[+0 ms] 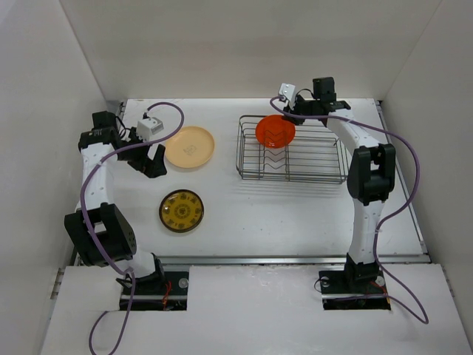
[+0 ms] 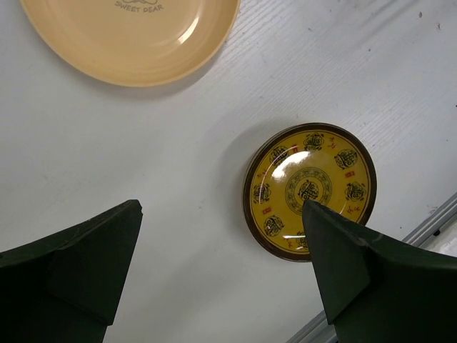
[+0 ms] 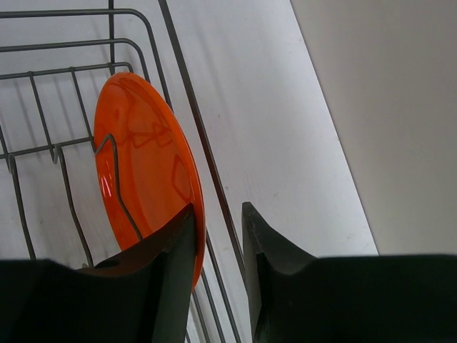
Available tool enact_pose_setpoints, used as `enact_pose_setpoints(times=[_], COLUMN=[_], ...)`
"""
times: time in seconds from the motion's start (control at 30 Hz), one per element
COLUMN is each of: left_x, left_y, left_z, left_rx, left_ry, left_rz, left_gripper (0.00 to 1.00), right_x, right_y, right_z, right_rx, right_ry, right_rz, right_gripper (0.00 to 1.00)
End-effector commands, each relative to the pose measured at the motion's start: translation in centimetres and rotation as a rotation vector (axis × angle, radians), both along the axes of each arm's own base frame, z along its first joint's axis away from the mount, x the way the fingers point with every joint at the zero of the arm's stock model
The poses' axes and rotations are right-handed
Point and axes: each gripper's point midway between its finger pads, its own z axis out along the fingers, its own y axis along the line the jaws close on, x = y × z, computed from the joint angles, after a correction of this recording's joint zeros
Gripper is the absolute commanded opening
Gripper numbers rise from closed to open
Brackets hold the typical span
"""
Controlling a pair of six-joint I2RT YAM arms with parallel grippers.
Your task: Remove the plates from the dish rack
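Note:
One orange-red plate (image 1: 275, 132) stands on edge in the left end of the dark wire dish rack (image 1: 325, 159). In the right wrist view this plate (image 3: 143, 179) leans against a zigzag divider of the rack (image 3: 64, 13). My right gripper (image 3: 218, 209) straddles the plate's top rim and a rack wire. Its jaws stand narrow, one finger lies on the plate's face, and a gap shows at the other finger. A peach plate (image 1: 190, 147) and a yellow patterned plate (image 1: 181, 211) lie flat on the table. My left gripper (image 1: 154, 159) hangs open and empty above the table between them.
The left wrist view shows the peach plate (image 2: 128, 36) at the top and the yellow plate (image 2: 307, 182) partly behind one finger of the left gripper (image 2: 221, 207). White walls close in the table's back and sides. The table's metal front edge (image 1: 295, 259) runs before the arm bases.

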Motion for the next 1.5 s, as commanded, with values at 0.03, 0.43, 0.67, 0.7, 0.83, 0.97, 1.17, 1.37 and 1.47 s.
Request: enact_pose_setpoints(times=[0.03, 0.43, 0.67, 0.7, 0.83, 0.97, 1.17, 1.37, 1.47], left_x=[0.5, -0.5, -1.1, -1.2, -1.7, -2.0, -2.3, -1.5, -0.8], left_y=[-0.4, -0.3, -0.4, -0.5, -0.6, -0.7, -0.9, -1.7, -2.6], left_z=[1.4, 1.1, 1.3, 1.6, 1.6, 1.8, 2.1, 4.1, 5.4], left_rx=[-0.011, 0.009, 0.016, 0.018, 0.019, 0.026, 0.020, -0.030, -0.072], left_ry=[-0.039, -0.040, -0.054, -0.064, -0.067, -0.081, -0.092, -0.135, -0.163], left_rz=[-0.009, -0.008, -0.014, -0.014, -0.014, -0.021, -0.025, -0.046, -0.073], left_gripper=[0.94, 0.94, 0.94, 0.94, 0.94, 0.94, 0.94, 0.94, 0.94], right_x=[-0.5, -2.3, -3.0, -3.3, -3.6, -4.1, -4.0, -2.5, -3.4], right_y=[0.8, 1.6, 1.3, 1.3, 1.6, 1.4, 1.3, 0.4, 0.7], right_z=[1.4, 1.5, 3.1, 3.2, 3.8, 4.6, 7.2, 13.6, 15.3], right_rx=[0.038, 0.035, 0.033, 0.033, 0.030, 0.027, 0.031, 0.123, 0.204], right_ry=[-0.018, 0.002, -0.023, -0.022, -0.038, -0.051, -0.127, -0.301, -0.268], right_rz=[0.043, 0.061, 0.054, 0.054, 0.056, 0.048, 0.015, -0.178, -0.195], right_gripper=[0.36, 0.19, 0.15, 0.13, 0.04, 0.00, 0.00, 0.00, 0.00])
